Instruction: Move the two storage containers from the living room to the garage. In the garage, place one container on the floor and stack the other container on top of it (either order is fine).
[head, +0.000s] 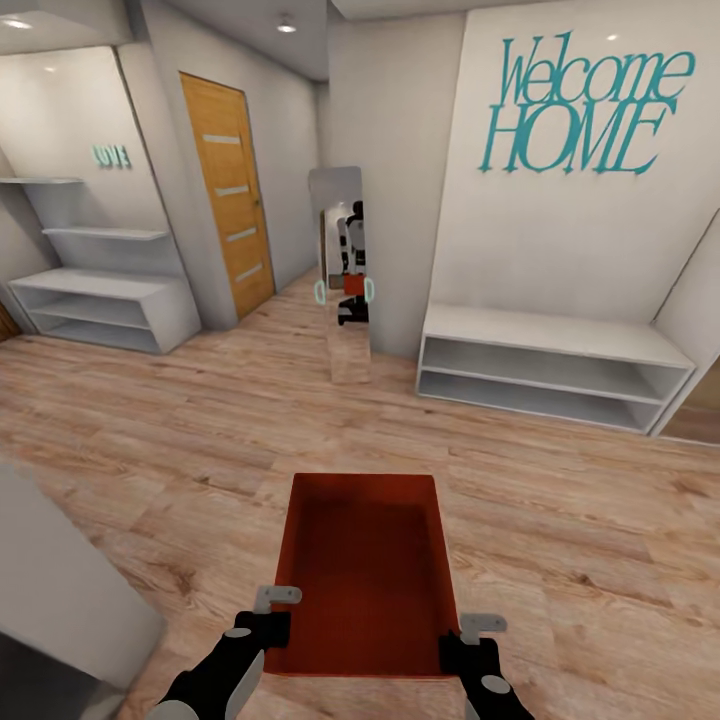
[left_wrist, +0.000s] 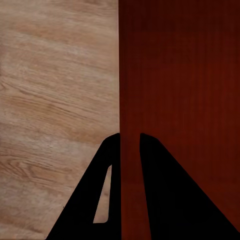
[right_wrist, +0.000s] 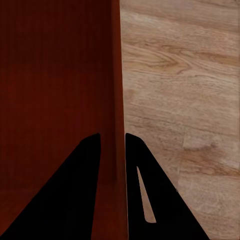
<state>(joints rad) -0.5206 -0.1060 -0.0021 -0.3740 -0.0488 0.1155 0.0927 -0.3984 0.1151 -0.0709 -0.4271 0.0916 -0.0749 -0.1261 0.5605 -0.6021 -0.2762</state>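
Head view: an orange-red storage container (head: 365, 570) sits at 6 o'clock, carried over the light wood plank floor (head: 560, 500); my left gripper (head: 268, 625) clamps its near left wall, my right gripper (head: 468, 645) its near right wall; a mirror (head: 340, 275) stands at 12 o'clock, a white bench shelf (head: 550, 370) at 2 o'clock, a wooden door (head: 228, 190) at 11 o'clock.

Left wrist view: my left gripper (left_wrist: 130, 145) pinches the container (left_wrist: 185, 75) wall between its fingers (left_wrist: 107, 175).

Right wrist view: my right gripper (right_wrist: 113, 142) likewise pinches the container (right_wrist: 55, 75) wall.
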